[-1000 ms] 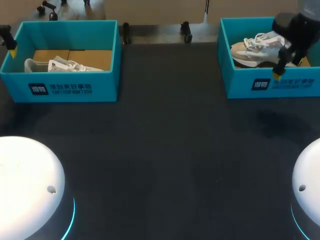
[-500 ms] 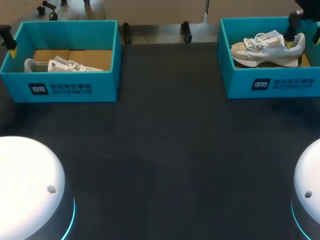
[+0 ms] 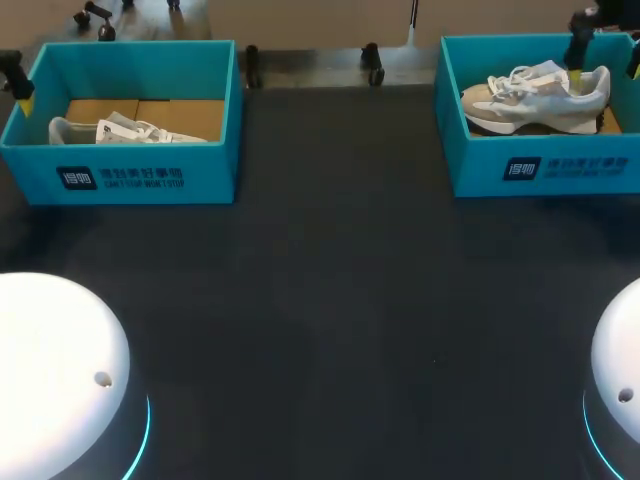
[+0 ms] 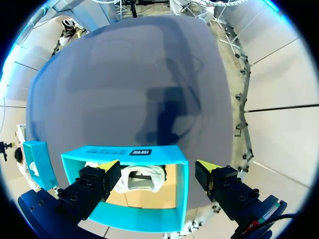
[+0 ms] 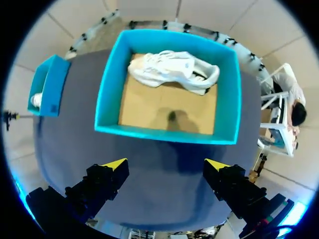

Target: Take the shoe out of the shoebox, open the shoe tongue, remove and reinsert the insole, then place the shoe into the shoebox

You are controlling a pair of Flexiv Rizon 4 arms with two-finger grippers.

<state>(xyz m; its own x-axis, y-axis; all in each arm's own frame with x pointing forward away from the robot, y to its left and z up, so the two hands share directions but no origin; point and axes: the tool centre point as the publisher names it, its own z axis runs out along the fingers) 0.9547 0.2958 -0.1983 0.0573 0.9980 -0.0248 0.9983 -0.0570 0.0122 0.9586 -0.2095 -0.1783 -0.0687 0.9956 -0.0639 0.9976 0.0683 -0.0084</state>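
Right gripper (image 5: 167,164), wide open and empty, is pulling up off teal cardboard shoebox (image 5: 164,133), leaving white-grey sneaker (image 5: 172,69) inside, so placement is looking done.

Broad bare lane of tabletop (image 3: 330,270) between left shoebox (image 3: 130,178) and right shoebox (image 3: 545,172). Side entry blocked by upright box walls, entry from above only. In right shoebox, shoe (image 5: 174,69) along wall farthest from right claw (image 5: 167,167), bare cardboard floor on nearer side. In left shoebox, second shoe (image 3: 125,130) toward printed front wall, bare cardboard behind and beside it. Left claw (image 4: 157,169) spread wide over that box. Right claw spread wide, box ahead of it. White left dome (image 3: 55,370) and right dome (image 3: 620,370) bulging over near tabletop corners.
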